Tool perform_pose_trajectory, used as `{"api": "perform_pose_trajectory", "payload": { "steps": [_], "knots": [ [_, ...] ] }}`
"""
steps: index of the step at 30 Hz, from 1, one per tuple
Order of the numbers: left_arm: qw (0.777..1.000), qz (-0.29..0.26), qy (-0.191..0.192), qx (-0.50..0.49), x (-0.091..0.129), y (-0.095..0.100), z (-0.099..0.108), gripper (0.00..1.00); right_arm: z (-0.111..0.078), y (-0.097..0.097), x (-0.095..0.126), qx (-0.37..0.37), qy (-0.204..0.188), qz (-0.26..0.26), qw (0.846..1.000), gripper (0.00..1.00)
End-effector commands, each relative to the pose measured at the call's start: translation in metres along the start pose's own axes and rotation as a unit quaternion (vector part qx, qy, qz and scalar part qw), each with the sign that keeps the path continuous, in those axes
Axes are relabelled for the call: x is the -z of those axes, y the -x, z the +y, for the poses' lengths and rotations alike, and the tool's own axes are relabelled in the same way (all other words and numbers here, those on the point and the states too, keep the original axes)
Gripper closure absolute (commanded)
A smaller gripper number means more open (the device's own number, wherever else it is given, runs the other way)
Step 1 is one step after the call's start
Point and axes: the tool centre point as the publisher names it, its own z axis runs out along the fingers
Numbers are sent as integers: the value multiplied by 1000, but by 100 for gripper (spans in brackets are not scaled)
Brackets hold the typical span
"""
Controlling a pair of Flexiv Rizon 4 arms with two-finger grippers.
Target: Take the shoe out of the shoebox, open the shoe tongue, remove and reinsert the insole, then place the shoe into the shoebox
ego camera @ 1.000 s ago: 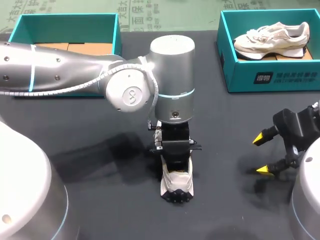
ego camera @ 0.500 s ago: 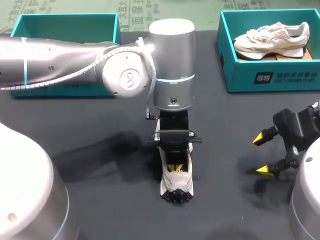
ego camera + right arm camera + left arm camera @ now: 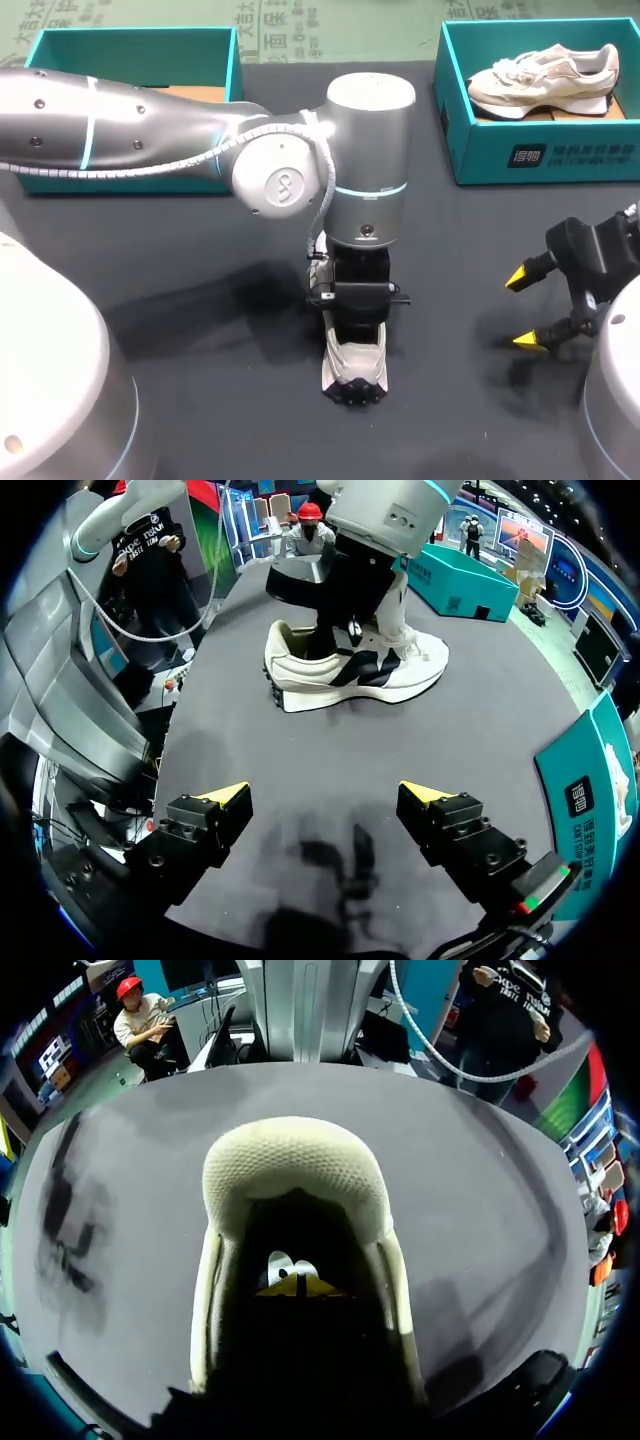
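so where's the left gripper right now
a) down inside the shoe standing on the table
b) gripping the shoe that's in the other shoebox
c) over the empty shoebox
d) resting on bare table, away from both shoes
a: the left gripper sits down in the opening of the shoe that stands on the table, with the shoe's heel collar curving around ahead of its tips.
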Motion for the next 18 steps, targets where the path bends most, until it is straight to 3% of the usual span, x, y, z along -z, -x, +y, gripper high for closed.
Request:
{"api": "perform_pose_trajectory", "payload": {
  "steps": [1, 6, 10, 18],
  "knots": [
    [998, -44, 31, 14, -8, -6, 9, 100, 0, -2, 0, 0, -1, -2, 1000, 0],
    [997, -67, 35, 5, 21, -7, 3, 100, 0, -2, 0, 0, -1, -2, 1000, 0],
    [997, -78, 24, -8, 32, -4, -5, 100, 0, -2, 0, 0, -1, -2, 1000, 0],
    [997, -70, 10, -22, 14, 11, -16, 100, 0, -2, 0, 0, -1, -2, 1000, 0]
  ]
}}
